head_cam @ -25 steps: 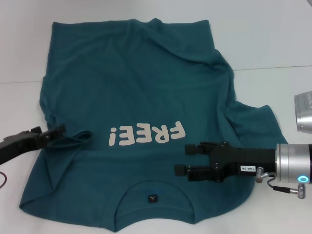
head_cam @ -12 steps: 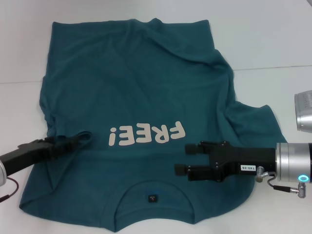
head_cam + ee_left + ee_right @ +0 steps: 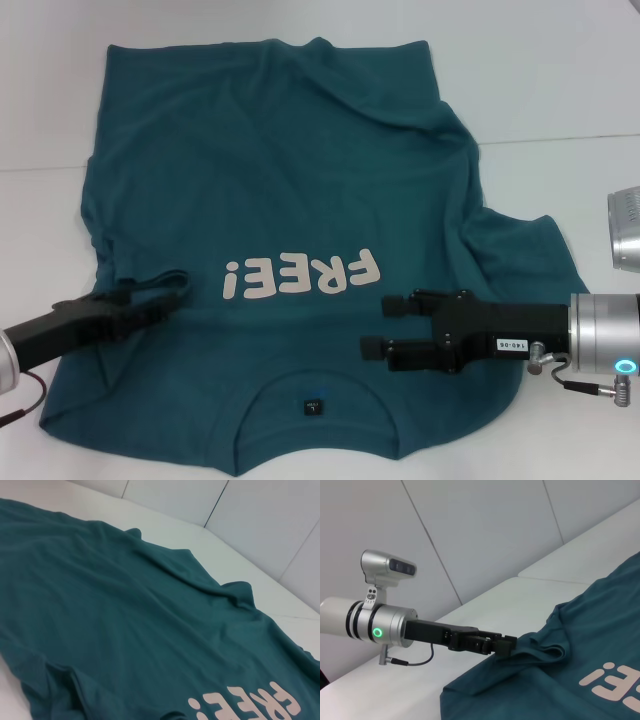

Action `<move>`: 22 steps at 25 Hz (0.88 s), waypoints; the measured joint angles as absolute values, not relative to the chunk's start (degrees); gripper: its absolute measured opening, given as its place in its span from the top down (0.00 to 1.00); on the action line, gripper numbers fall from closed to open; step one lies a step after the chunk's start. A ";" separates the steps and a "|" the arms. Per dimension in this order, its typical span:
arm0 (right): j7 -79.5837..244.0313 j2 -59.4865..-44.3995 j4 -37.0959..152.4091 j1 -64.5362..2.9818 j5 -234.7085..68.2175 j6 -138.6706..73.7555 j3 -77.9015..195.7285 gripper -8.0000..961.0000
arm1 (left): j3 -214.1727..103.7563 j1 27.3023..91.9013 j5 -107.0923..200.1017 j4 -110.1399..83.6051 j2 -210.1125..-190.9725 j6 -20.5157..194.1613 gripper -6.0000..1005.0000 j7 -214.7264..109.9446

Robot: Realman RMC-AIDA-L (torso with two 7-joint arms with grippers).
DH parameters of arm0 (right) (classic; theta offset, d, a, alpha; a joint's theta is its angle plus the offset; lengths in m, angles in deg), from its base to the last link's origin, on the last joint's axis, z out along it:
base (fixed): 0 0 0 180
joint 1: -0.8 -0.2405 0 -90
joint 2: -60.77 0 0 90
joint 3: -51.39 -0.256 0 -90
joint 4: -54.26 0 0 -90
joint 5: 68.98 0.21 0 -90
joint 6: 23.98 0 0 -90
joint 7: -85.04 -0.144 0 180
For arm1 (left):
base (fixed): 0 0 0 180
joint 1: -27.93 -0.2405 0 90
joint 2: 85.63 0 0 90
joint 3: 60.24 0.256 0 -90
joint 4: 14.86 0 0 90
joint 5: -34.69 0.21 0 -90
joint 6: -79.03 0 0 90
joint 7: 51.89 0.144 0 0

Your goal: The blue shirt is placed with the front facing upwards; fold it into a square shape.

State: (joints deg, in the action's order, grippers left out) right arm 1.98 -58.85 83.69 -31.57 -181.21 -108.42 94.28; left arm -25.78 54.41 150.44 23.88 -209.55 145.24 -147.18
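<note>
White desk fills the head view, and the blue shirt lies spread across it front up, its pale "FREE!" lettering reading upside down and the neckline with its small dark tag at the near edge. On the robot's left, the left gripper reaches in over the shirt's left sleeve, its dark tips open at a raised fold of the shirt just beside the exclamation mark. On the right, the right gripper hovers over the chest just below the lettering, its two fingers spread apart with nothing between them. From the left wrist view only cloth shows: the blue shirt rippling away toward the far desk edge, with part of the lettering at one corner, and none of that arm's own fingers. From the right wrist view comes what the head view hides: the left gripper seen side-on, open at a bunched ridge of the blue shirt near its sleeve edge, lifted slightly off the desk. Compared with a second ago, the left gripper has slid inward from the sleeve's edge onto the fold, while the right gripper has barely shifted.
</note>
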 joint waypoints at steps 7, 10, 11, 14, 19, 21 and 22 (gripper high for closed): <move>1.98 -58.93 83.71 -31.67 -181.14 -108.48 94.27 0.08 | -26.46 53.16 150.39 26.82 -209.30 149.79 0.11 -149.58; 1.98 -58.94 83.71 -31.79 -181.15 -108.46 94.27 0.08 | -26.46 52.41 150.69 28.14 -209.00 152.26 0.11 -152.89; 1.98 -58.94 83.71 -31.81 -181.16 -108.46 94.27 0.08 | -26.51 52.20 151.06 28.45 -208.83 153.19 0.11 -154.26; 1.98 -58.94 83.71 -32.01 -181.17 -108.44 94.27 0.08 | -26.71 52.00 153.19 28.97 -208.31 154.68 0.11 -158.41; 1.98 -58.94 83.71 -32.12 -181.20 -108.52 94.27 0.08 | -26.72 52.24 157.23 29.13 -208.24 154.34 0.11 -163.28; 1.98 -58.94 83.71 -32.13 -181.21 -108.59 94.27 0.08 | -26.50 52.36 157.76 29.18 -208.23 154.48 0.11 -164.33; 1.98 -58.94 83.71 -32.14 -181.21 -108.63 94.27 0.08 | -26.41 52.37 157.87 29.19 -208.23 154.55 0.11 -164.72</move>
